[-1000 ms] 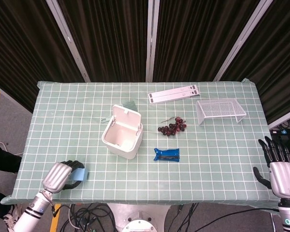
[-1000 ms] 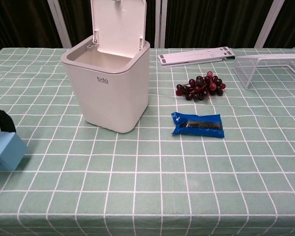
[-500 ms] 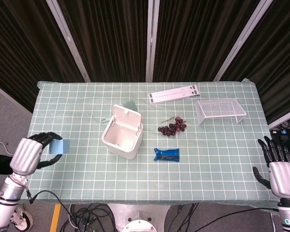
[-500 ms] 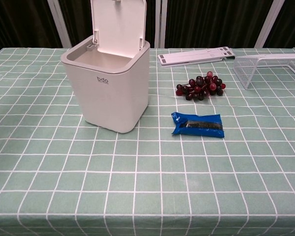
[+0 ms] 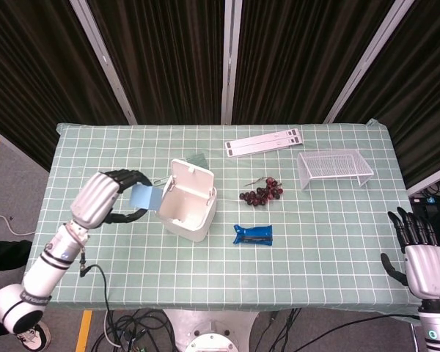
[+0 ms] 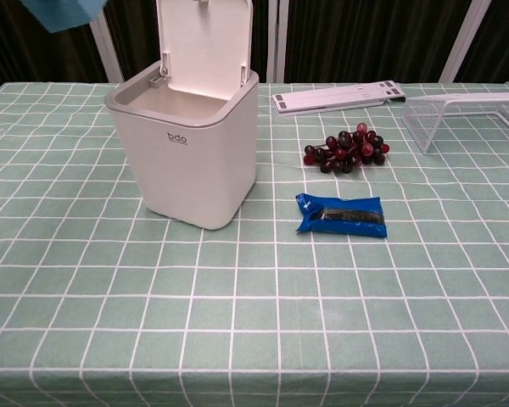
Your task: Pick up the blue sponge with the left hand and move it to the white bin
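My left hand holds the blue sponge in the air, just left of the white bin. In the chest view only the sponge shows, at the top left edge, above and to the left of the bin; the hand itself is out of frame there. The bin stands with its lid flipped up and its inside bare. At the bottom right of the head view my right hand hangs off the table's edge with its fingers spread and nothing in it.
A bunch of dark red grapes and a blue packet lie right of the bin. Farther back are a white flat bar and a wire rack. The table wears a green checked cloth.
My left hand has lifted the sponge from the table's front left corner and carried it up and to the right, close to the bin. The right hand has barely moved.
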Action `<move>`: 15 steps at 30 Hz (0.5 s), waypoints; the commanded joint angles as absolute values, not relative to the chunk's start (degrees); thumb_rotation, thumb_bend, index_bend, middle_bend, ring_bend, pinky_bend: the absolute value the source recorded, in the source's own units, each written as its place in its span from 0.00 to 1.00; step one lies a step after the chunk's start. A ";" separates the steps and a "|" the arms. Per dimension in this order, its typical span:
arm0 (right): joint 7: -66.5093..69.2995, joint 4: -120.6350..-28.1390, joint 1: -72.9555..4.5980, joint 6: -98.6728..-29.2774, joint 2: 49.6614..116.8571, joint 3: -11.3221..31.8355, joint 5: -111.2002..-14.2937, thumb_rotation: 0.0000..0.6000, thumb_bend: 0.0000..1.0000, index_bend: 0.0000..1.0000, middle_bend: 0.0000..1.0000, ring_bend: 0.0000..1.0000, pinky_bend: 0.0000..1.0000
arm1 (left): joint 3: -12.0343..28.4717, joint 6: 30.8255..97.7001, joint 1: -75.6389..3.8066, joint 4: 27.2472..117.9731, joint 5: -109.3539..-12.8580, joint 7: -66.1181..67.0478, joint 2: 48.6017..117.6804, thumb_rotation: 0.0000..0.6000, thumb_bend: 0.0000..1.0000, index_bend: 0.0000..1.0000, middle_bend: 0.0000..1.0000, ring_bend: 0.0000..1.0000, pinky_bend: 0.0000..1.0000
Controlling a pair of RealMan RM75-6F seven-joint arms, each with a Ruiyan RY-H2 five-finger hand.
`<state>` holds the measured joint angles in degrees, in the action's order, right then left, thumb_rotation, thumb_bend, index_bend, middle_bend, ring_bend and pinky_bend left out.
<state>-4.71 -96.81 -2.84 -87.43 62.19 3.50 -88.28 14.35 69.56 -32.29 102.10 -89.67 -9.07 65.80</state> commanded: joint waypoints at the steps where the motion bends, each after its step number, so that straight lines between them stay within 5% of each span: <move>1: -4.41 -96.59 -2.80 -87.39 62.22 3.50 -88.13 1.00 0.25 0.00 0.00 0.00 0.00 | 15.71 66.02 -35.62 100.13 -87.07 -7.83 68.38 1.00 0.31 0.45 0.48 0.44 0.60; 8: -3.89 -95.93 -3.01 -86.88 62.61 3.54 -87.77 1.00 0.25 0.00 0.00 0.00 0.00 | 15.74 63.63 -38.54 98.80 -85.79 -7.33 70.42 1.00 0.29 0.37 0.44 0.42 0.59; 12: -3.72 -95.67 -3.02 -86.93 62.74 3.56 -87.78 1.00 0.25 0.00 0.00 0.00 0.00 | 15.22 62.79 -39.07 98.72 -85.06 -7.53 70.41 1.00 0.13 0.08 0.16 0.28 0.52; 15: -3.42 -95.53 -3.01 -86.98 62.69 3.63 -87.66 1.00 0.25 0.00 0.00 0.00 0.00 | 15.23 64.24 -38.90 97.92 -85.20 -9.03 71.21 1.00 0.05 0.03 0.04 0.16 0.43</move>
